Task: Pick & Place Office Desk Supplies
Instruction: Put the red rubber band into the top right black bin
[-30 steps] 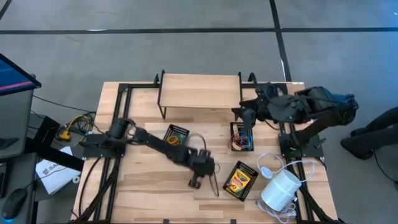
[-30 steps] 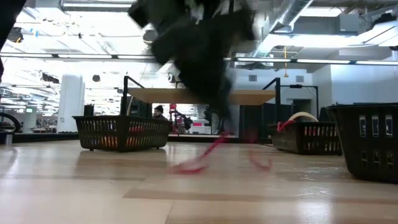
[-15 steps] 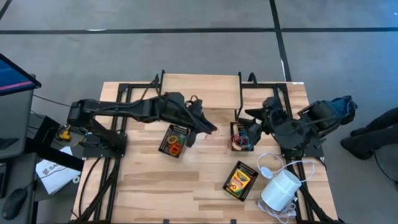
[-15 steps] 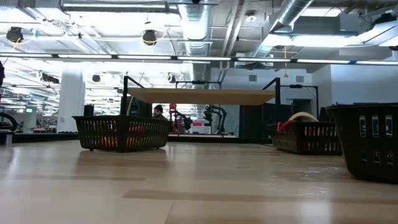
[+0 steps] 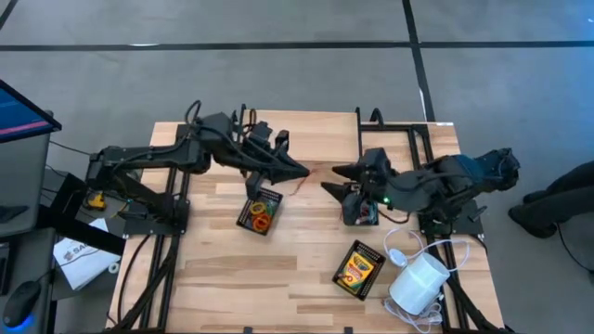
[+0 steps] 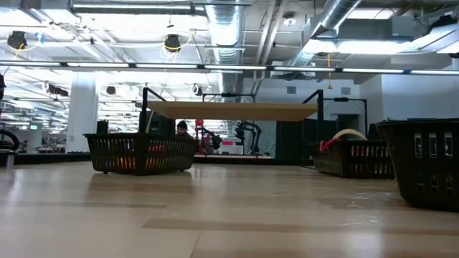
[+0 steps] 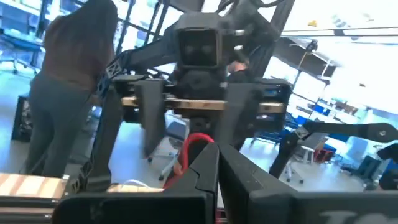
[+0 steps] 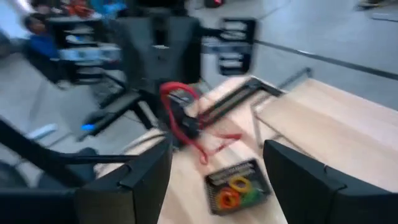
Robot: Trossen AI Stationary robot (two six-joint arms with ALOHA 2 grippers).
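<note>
One black mesh tray holds coloured elastic loops (image 5: 261, 221).

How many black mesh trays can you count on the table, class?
3. One mesh tray, holding coloured loops, lies below the left end effector; one sits under the right end effector; one holds a crayon box. Others may be hidden.
</note>
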